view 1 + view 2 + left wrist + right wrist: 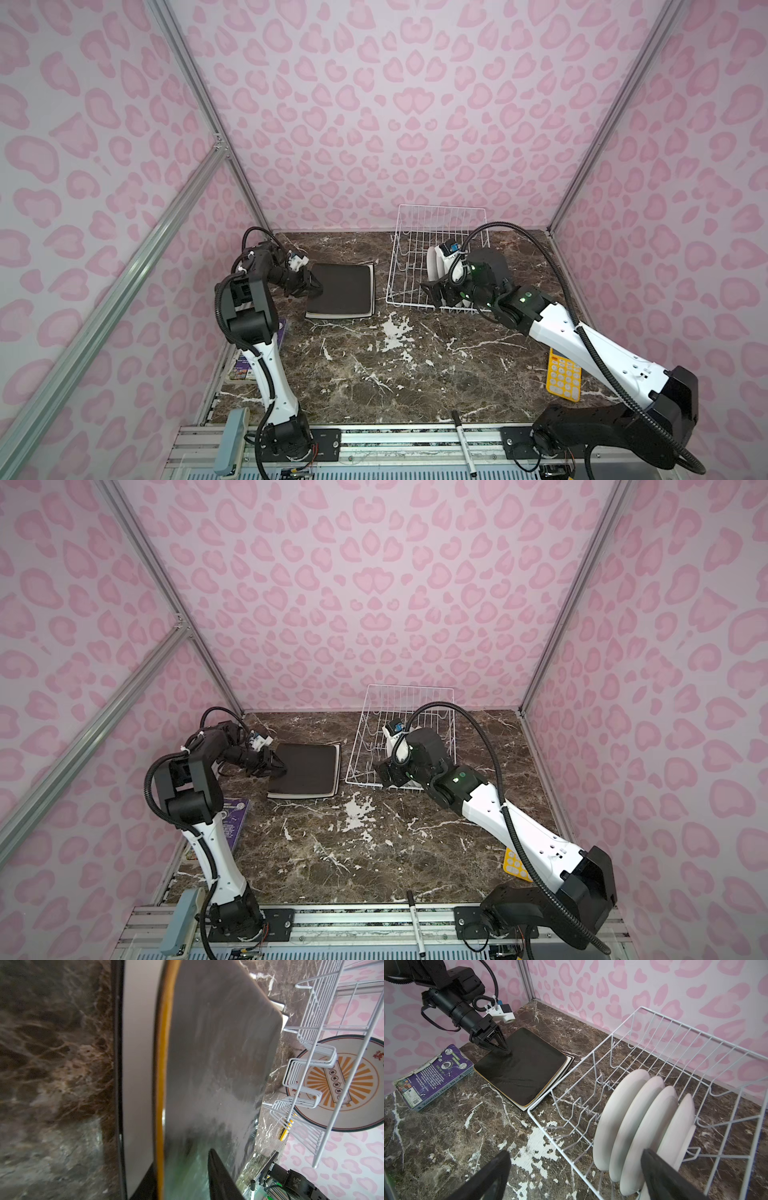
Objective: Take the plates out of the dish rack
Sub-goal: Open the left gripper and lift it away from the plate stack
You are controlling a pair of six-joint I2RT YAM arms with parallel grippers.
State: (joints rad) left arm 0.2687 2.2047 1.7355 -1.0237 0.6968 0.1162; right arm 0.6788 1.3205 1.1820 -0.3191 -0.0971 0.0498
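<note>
Calculator (513, 865) mostly behind right arm (528, 833); lower plates (568, 1061) under dark plate (521, 1068)

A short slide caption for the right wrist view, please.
Four round plates stand in the dish rack; left gripper grips dark square plate.

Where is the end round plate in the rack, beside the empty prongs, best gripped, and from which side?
Take the round plate by its upper rim, coming from above with the right gripper. It stands on edge in the dish rack, close beside its neighbour, so only the top rim is free.
</note>
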